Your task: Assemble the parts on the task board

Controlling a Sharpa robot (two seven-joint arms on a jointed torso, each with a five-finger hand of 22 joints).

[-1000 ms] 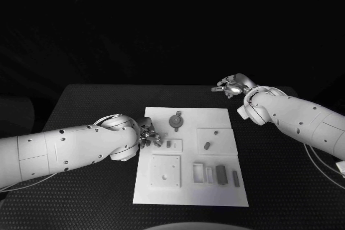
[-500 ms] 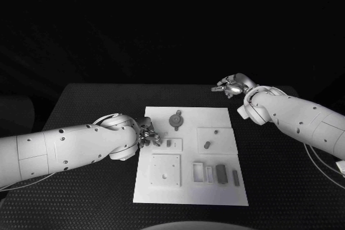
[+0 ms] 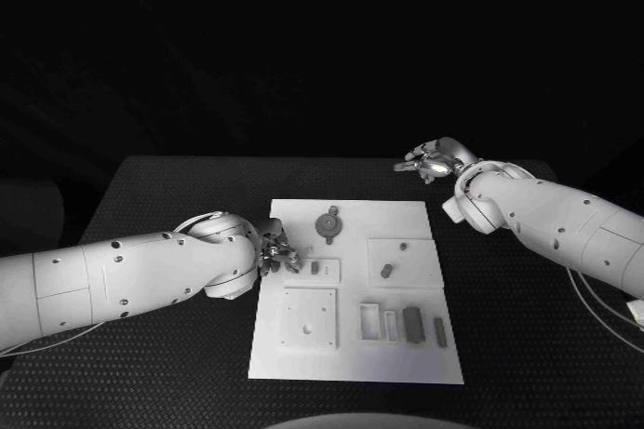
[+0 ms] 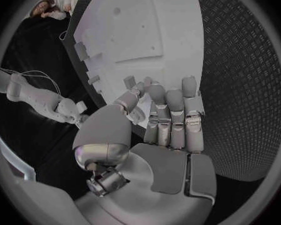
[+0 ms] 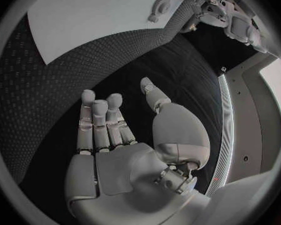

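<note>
Two hands: the left hand (image 3: 278, 253), fingers nearly closed, most likely on a small part, at the task board's (image 3: 353, 355) left edge; the right hand (image 3: 432, 159) open over the desk (image 3: 537, 355). The board's long axis runs away from the robot.

Looks like a robotics lab or test cell, staged rather than lived in. Black table (image 3: 161, 355) with a dimpled anti-slip mat, set against an unlit black backdrop on the far side. White task board (image 3: 352, 364) lying square in the middle, with cut-out recesses and small grey parts (image 3: 413, 323) in rows, like a benchmark fixture. Loose cable (image 3: 597, 313) trailing off at the right.
</note>
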